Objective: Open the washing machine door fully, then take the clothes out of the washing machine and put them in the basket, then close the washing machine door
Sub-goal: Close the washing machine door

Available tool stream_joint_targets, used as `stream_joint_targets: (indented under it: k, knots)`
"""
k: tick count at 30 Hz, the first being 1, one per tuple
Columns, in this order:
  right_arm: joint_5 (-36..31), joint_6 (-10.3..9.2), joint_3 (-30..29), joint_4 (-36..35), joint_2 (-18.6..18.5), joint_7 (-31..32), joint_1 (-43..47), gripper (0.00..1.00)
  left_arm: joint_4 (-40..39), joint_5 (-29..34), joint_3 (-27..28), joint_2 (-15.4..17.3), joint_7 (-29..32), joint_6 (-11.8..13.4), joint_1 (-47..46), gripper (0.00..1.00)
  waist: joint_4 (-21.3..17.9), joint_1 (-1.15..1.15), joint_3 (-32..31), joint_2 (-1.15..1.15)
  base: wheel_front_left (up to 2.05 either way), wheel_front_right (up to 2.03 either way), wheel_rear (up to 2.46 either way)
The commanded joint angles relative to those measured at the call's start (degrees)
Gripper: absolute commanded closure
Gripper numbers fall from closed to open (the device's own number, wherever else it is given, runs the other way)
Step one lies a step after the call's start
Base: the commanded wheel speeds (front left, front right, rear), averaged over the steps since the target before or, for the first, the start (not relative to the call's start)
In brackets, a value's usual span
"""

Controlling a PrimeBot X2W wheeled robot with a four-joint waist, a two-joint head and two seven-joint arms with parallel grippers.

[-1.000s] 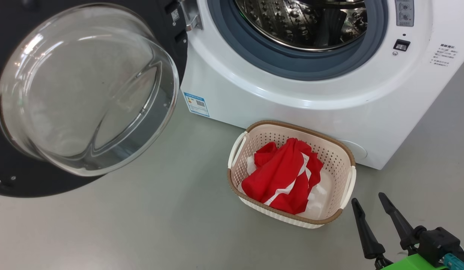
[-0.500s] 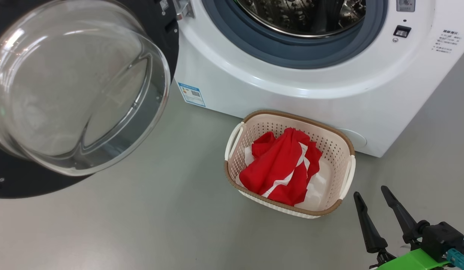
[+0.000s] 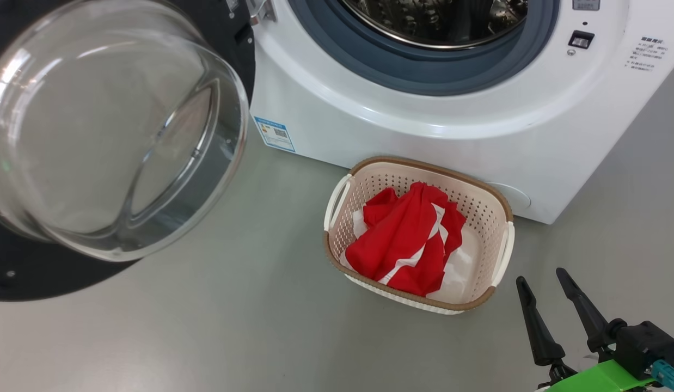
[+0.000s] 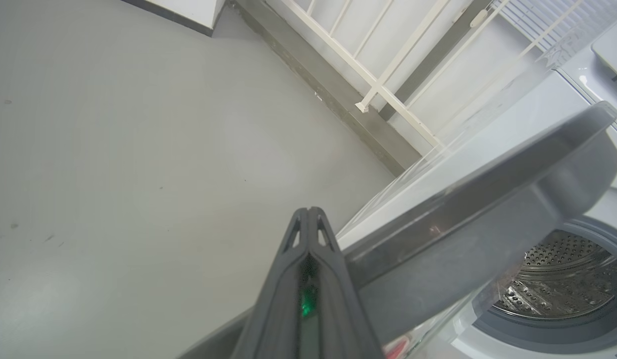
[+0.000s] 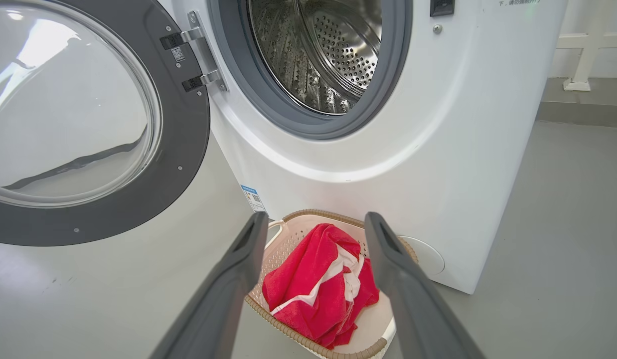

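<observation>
Grey floor (image 3: 206,337), laundry corner. Clothes (image 3: 408,245) all in the basket (image 3: 495,204), unmoved; drum (image 5: 328,50) bare. Door (image 5: 184,149) open, its bowl slightly lower against the hinge than a second back: closing probably starting. Left gripper (image 4: 308,213) pressed together beside the door's rim, contact unclear. Right gripper (image 3: 539,275) spread, empty.

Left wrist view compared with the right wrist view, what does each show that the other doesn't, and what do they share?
Left wrist view alone: the left gripper, jaws shut, beside the washing machine door seen edge-on. Right wrist view alone: the right gripper, jaws open, the door hinges, the blue label sticker, the basket holding the clothes. Shared: the open door, steel drum, grey floor, white railing. A red blur low in the left wrist view may be clothes too.
</observation>
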Motion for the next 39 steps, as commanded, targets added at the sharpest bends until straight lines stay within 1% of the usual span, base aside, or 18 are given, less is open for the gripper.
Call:
stream_joint_targets:
  k: [1,5,6,13,24,30,33,39]
  knots:
    - [-0.58,0.36,1.24,-1.25,-0.35,-0.36,-1.4,0.0,-3.42,-1.21,-1.53,1.57,2.66,-0.46,1.66,1.0,0.38,0.0,-0.72,0.0,0.0,0.0,0.0]
    - [-0.48,0.36,1.29,-1.09,0.01,-0.36,-1.36,0.0,-7.92,-3.44,-3.67,2.09,4.94,-0.46,4.44,1.0,0.7,0.0,-1.78,0.0,0.0,0.0,0.0]
    - [-0.48,0.36,1.29,-1.09,0.01,-0.36,-1.36,0.0,-7.92,-3.44,-3.67,2.09,4.94,-0.46,4.44,1.0,0.7,0.0,-1.78,0.0,0.0,0.0,0.0]
    - [-0.45,0.36,1.36,-0.91,0.58,-0.36,-0.57,0.0,-15.78,-8.97,-6.36,3.26,8.57,-0.46,8.12,1.0,1.0,0.0,-3.58,0.0,0.0,0.0,0.0]
    - [-0.11,0.36,1.66,-0.66,1.65,-0.36,0.1,0.0,-26.52,-15.83,-9.28,6.03,12.25,-0.46,13.11,1.0,0.2,0.0,-5.8,0.0,0.0,0.0,0.0]
    - [-0.06,0.36,1.44,-0.59,1.86,-0.36,0.54,0.0,-35.06,-18.18,-12.87,5.42,13.07,-0.46,14.3,1.0,-0.39,0.0,-6.2,0.0,0.0,0.0,0.0]
    - [-0.05,0.36,1.57,-0.54,1.95,-0.36,0.47,0.0,-38.1,-17.82,-14.52,5.2,12.06,-0.46,14.56,1.0,-0.91,0.0,-6.31,0.0,0.0,0.0,0.0]
    - [-0.03,0.36,1.51,-0.66,2.14,-0.36,0.54,0.0,-43.91,-18.59,-17.97,3.4,9.79,-0.46,14.4,1.0,-1.81,0.0,-6.43,0.0,0.0,0.0,0.0]
